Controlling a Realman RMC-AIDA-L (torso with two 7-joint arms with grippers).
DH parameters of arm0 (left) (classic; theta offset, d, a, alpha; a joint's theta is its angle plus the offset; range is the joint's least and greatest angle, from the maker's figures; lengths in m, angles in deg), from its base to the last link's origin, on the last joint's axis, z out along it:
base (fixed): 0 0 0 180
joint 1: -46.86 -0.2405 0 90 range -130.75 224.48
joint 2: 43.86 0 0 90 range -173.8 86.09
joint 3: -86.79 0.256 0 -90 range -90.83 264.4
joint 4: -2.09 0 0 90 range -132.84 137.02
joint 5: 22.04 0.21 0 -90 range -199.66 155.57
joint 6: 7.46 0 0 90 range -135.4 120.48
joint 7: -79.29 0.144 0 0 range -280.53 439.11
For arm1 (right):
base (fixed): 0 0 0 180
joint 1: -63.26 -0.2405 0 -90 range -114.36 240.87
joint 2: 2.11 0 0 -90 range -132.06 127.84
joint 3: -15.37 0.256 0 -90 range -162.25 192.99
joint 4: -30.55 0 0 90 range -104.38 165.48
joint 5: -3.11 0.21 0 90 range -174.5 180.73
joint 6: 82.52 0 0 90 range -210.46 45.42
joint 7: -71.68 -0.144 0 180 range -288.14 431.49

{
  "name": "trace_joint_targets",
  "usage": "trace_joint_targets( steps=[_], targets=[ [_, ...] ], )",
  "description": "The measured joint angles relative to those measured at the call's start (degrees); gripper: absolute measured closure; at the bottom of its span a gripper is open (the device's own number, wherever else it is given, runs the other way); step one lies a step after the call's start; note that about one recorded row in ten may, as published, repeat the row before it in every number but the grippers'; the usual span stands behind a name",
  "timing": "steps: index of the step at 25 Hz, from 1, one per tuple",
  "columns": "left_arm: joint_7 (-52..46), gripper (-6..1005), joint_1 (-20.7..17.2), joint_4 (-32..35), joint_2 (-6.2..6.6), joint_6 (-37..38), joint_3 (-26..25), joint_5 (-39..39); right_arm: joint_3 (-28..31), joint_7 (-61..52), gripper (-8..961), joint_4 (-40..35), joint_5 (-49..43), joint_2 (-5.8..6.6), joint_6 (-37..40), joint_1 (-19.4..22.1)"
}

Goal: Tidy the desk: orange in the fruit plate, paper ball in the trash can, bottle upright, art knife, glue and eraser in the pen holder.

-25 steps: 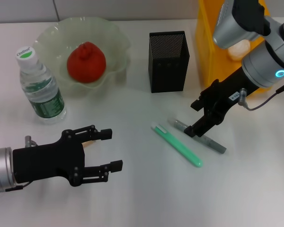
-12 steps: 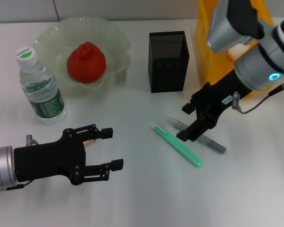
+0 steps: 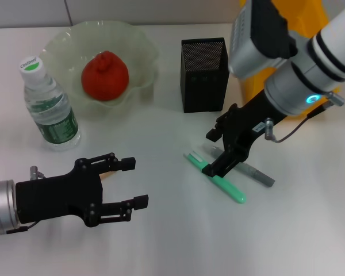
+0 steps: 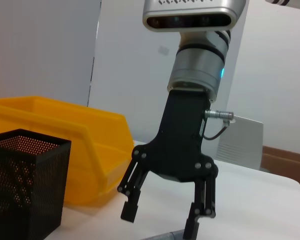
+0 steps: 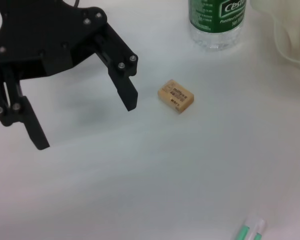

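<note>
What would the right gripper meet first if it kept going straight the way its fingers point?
Most likely the art knife: the open right gripper points down at its white-capped end, beside the glue. Exact depth is unclear.

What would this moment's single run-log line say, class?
right gripper: open, over art knife | left gripper: open, idle near eraser | orange: in fruit plate | bottle: upright

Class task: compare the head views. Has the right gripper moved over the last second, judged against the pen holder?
Yes. The right gripper has shifted toward the robot's left, away from the trash can, from over the glue to over the art knife, below the pen holder.
</note>
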Motion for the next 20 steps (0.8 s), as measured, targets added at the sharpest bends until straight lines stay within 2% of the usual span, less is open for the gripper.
trace_joint_targets(
  steps=[20],
  targets=[
    [0.07,219,-0.21,0.0,-0.09,0.01,0.53,0.13,-9.76,-0.15,148,5.58,3.54,-0.17,-10.66,0.15]
  ],
)
